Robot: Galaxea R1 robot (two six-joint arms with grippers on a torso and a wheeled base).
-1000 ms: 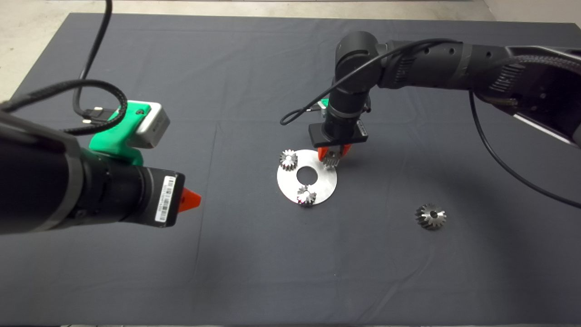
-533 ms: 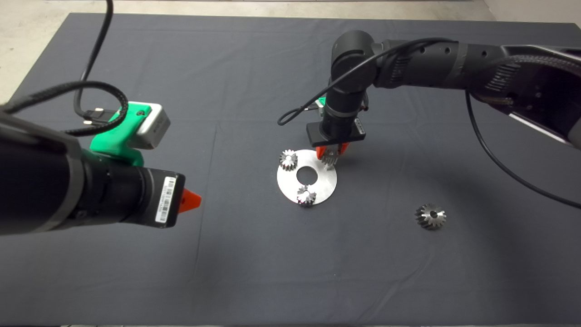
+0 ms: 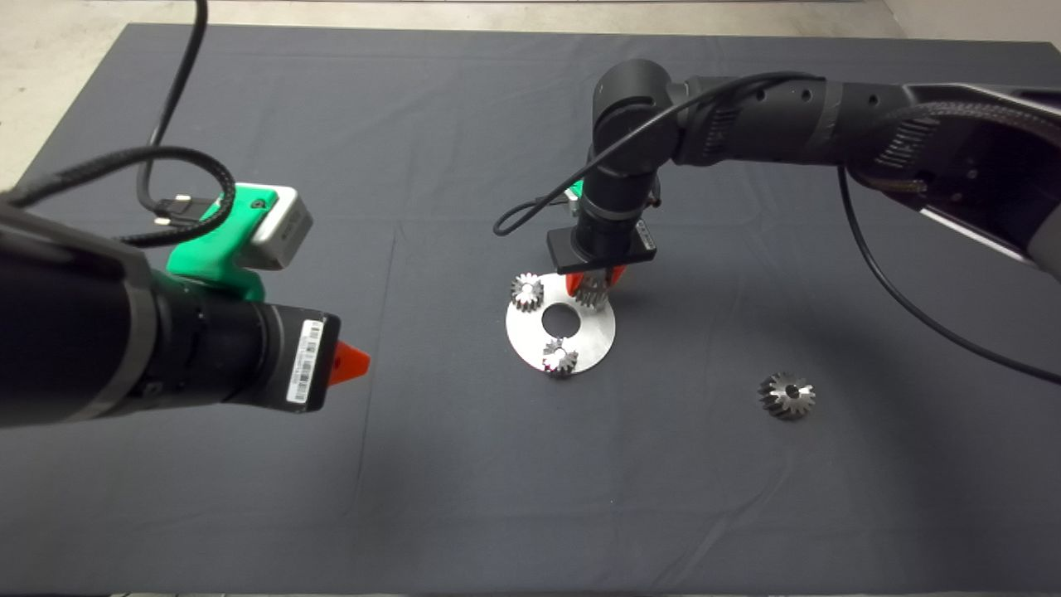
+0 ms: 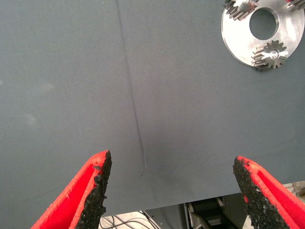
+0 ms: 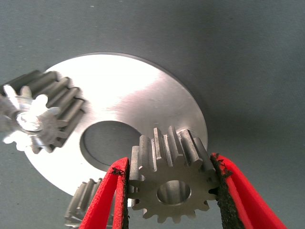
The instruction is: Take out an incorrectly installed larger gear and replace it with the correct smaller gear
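Note:
My right gripper [image 3: 592, 287] is shut on the smaller gear [image 5: 170, 180], a grey steel pinion, and holds it just over the far right part of the round steel plate [image 3: 587, 339]. The plate [image 5: 143, 102] has a round centre hole. Two other small gears sit on it, one at its far left [image 3: 527, 291] and one at its near edge [image 3: 559, 357]. The larger gear [image 3: 786, 395], dark with flared teeth, lies on the mat to the right, apart from the plate. My left gripper [image 4: 170, 191] is open and empty over the bare mat at the left.
The dark mat [image 3: 464, 464] covers the table. A fold line runs down the mat left of the plate [image 4: 135, 119]. The right arm's black cable [image 3: 530, 207] loops beside the wrist. Pale floor shows beyond the mat's far left corner [image 3: 50, 58].
My right gripper has moved a little to the left with the smaller gear, from the plate's right rim to further over the plate. The left arm has hardly moved.

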